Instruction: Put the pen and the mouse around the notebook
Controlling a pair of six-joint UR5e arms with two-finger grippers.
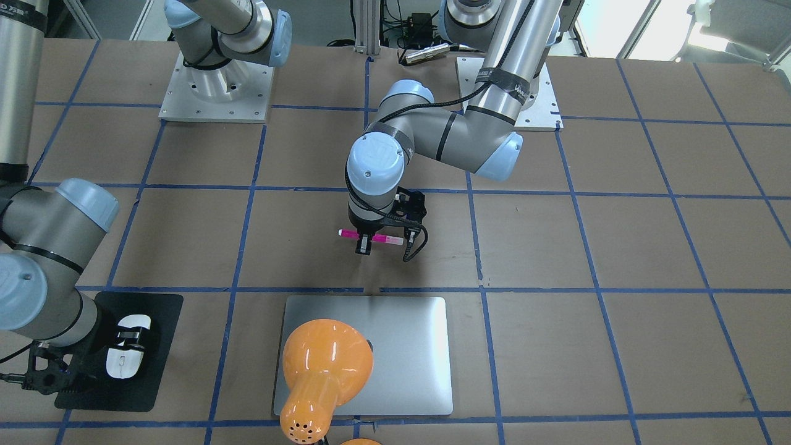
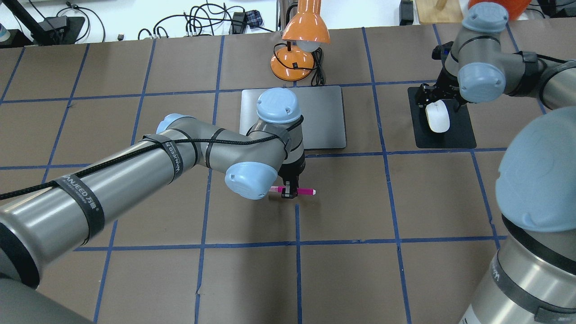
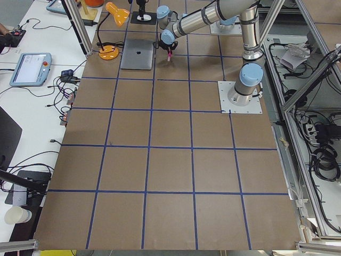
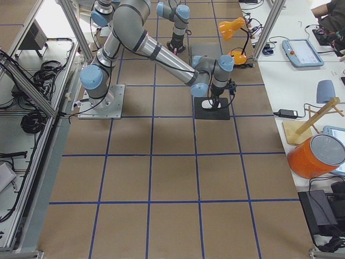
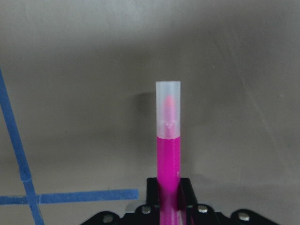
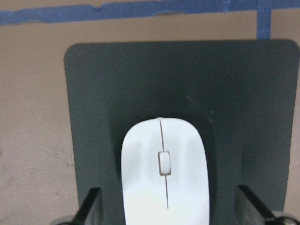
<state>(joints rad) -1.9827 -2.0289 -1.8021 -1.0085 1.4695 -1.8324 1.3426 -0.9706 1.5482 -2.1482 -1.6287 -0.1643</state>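
My left gripper [image 2: 288, 193] is shut on the middle of the magenta pen [image 2: 307, 191], which lies level and low over the brown table, on the robot's side of the silver notebook [image 2: 324, 118]. In the left wrist view the pen [image 5: 168, 150] points away, its pale cap end forward. The white mouse [image 6: 165, 173] rests on a black mat [image 6: 140, 84] to the right of the notebook. My right gripper [image 2: 438, 106] hangs over the mouse, open, and its fingers [image 6: 90, 207] stand apart from the mouse's sides.
An orange desk lamp [image 2: 299, 54] stands at the notebook's far edge, and its shade [image 1: 325, 355] hides part of the notebook [image 1: 408, 352] in the front view. Blue tape lines grid the table. Cables and devices lie beyond the far edge.
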